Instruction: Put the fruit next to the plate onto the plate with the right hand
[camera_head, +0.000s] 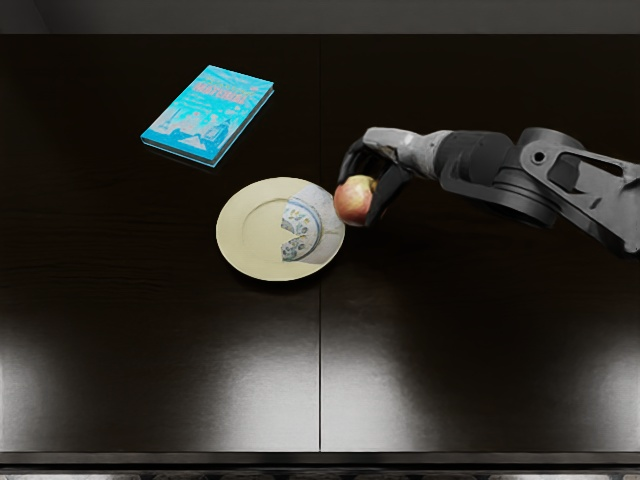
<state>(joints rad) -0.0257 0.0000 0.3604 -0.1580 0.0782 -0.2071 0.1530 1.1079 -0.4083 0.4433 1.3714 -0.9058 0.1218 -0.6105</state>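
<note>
- The right hand (378, 170) is clasping the apple (354, 199), with its dark fingers (386, 192) curling down around the fruit from above and from the right side.
- The apple (red, with a paler yellowish patch) is sitting in that grasp right at the plate's right-hand edge, and its left side is overlapping the rim in this view. Whether it is hanging just above the rim or touching something beneath it cannot be told.
- The right arm (480, 165) is reaching in from the picture's right edge, its grey forearm stretching leftward to the wrist and a bulky joint housing showing near the frame's border.
- The plate (245, 235) is lying flat on the table just left of the hand. It is cream-coloured, and a blue-and-white patterned section is showing on its right half.
- A book (208, 113) with a turquoise cover is lying flat up and to the left of the plate, turned at an angle and well apart from the hand.
- The table (450, 350) is showing as dark and glossy, reflecting pale patches of light toward its near edge, with a thin seam running down its middle.
</note>
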